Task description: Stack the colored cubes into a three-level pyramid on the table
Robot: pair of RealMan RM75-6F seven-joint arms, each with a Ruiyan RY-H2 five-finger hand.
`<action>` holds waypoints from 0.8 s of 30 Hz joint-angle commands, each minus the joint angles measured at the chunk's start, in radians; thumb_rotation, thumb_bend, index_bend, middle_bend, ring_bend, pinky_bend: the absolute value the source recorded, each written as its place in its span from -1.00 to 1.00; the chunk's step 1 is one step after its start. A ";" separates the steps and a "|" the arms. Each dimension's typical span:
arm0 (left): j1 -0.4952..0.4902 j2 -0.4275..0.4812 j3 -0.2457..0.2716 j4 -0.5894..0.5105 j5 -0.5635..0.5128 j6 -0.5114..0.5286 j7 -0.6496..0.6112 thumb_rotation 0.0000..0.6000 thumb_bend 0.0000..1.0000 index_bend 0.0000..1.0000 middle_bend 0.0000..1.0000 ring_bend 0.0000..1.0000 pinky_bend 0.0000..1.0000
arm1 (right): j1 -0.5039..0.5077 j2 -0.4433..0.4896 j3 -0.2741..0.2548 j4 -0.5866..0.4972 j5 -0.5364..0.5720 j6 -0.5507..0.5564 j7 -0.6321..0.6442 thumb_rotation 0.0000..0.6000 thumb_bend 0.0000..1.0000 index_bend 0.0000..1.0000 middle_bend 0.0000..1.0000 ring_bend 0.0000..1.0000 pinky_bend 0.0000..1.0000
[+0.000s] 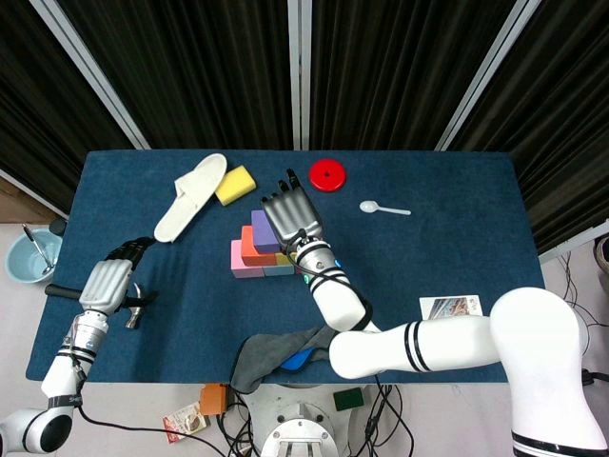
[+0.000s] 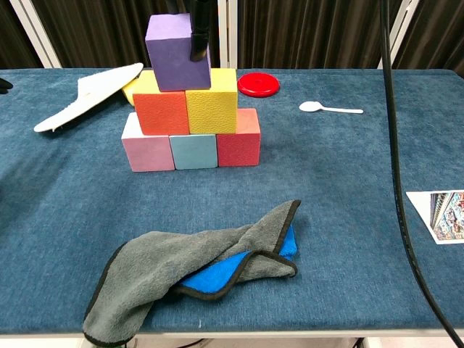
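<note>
Starting nearest the robot, a grey cloth [image 2: 196, 272] lies crumpled over a blue cloth [image 2: 239, 272] on the table [image 2: 348, 181]. Behind it stands the pyramid: pink cube [image 2: 147, 148], teal cube [image 2: 193, 151] and red cube [image 2: 238, 142] touching in a row, orange cube [image 2: 160, 111] and yellow cube [image 2: 212, 100] on top of them. The purple cube [image 2: 176, 52] sits at the peak, slightly left of centre, and the right hand [image 1: 288, 214] holds it from above, a dark fingertip [image 2: 197, 32] pressed on its right face. Off at the left edge, the left hand [image 1: 107, 283] hovers with fingers open over a hammer [image 1: 136, 305]. Furthest back: slipper [image 2: 90, 93], red disc [image 2: 259, 84], white spoon [image 2: 328, 109].
</note>
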 commanded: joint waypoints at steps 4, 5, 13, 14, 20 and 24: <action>-0.001 -0.001 0.000 0.000 0.001 0.000 0.001 1.00 -0.65 -0.77 -0.83 -0.82 -0.65 | -0.002 0.000 0.012 -0.004 0.009 0.001 -0.010 1.00 -0.62 -0.07 -0.05 -0.69 -1.00; -0.001 -0.001 0.000 0.000 0.001 0.000 0.001 1.00 -0.65 -0.77 -0.83 -0.82 -0.65 | -0.002 0.000 0.014 -0.004 0.010 0.001 -0.011 1.00 -0.62 -0.07 -0.05 -0.69 -1.00; -0.001 -0.002 0.000 -0.001 0.001 0.001 0.005 1.00 -0.65 -0.77 -0.83 -0.82 -0.65 | -0.001 -0.004 0.023 -0.010 0.024 0.003 -0.029 1.00 -0.62 -0.08 -0.06 -0.69 -1.00; -0.001 -0.002 0.000 -0.001 0.001 0.002 0.004 1.00 -0.65 -0.77 -0.83 -0.82 -0.65 | 0.000 -0.007 0.023 -0.007 0.026 0.003 -0.032 1.00 -0.62 -0.08 -0.06 -0.69 -1.00; 0.002 -0.003 0.002 0.004 0.001 0.001 -0.001 1.00 -0.65 -0.77 -0.83 -0.82 -0.65 | 0.003 -0.019 0.029 0.004 0.038 0.002 -0.043 1.00 -0.62 -0.10 -0.07 -0.69 -1.00; 0.001 -0.004 0.003 0.009 -0.001 -0.003 -0.003 1.00 -0.65 -0.77 -0.83 -0.82 -0.65 | 0.000 -0.013 0.036 0.002 0.037 0.002 -0.043 1.00 -0.62 -0.10 -0.07 -0.69 -1.00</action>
